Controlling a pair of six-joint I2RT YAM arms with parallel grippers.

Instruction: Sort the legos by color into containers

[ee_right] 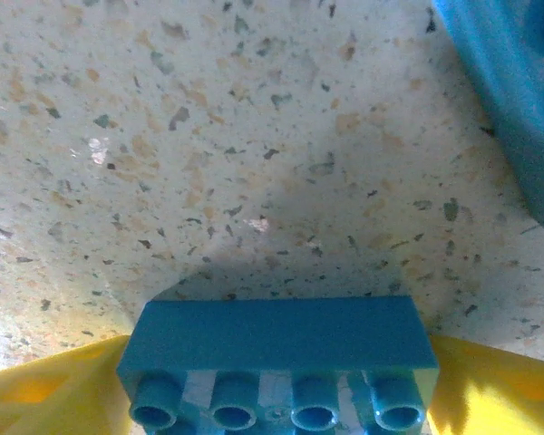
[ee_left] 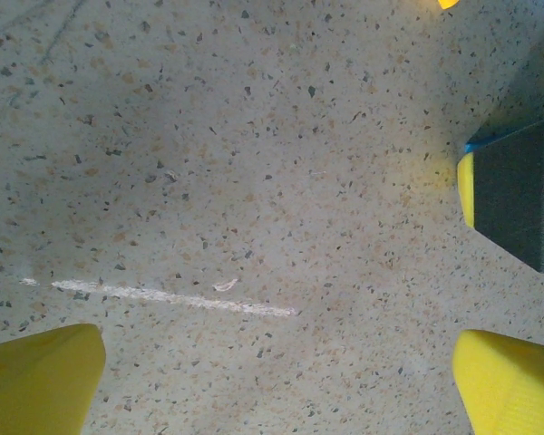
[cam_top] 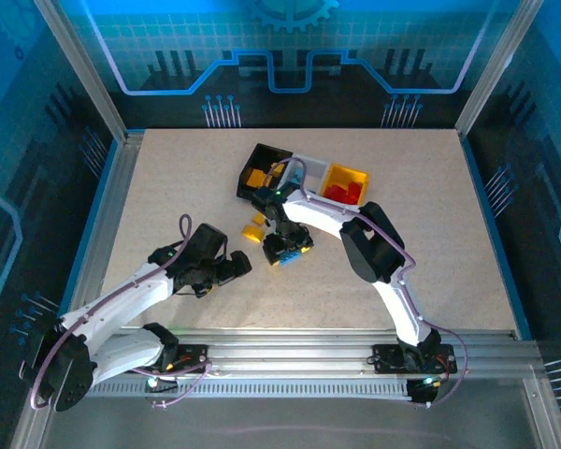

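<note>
Right claw [ee_right: 272, 399] grasping blue lego [ee_right: 281, 335], left claw [ee_left: 276, 376] released over open tabletop [ee_left: 254, 163], bins [cam_top: 306, 166] toward far edge

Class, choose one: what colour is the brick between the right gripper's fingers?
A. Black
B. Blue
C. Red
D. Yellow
B: the right wrist view shows a blue brick, studs toward the camera, sitting between the yellow fingers of the right gripper.

Cool bluish light from above, soft shadows on the table [ee_right: 281, 181], wrist-view foregrounds slightly blurred
</note>
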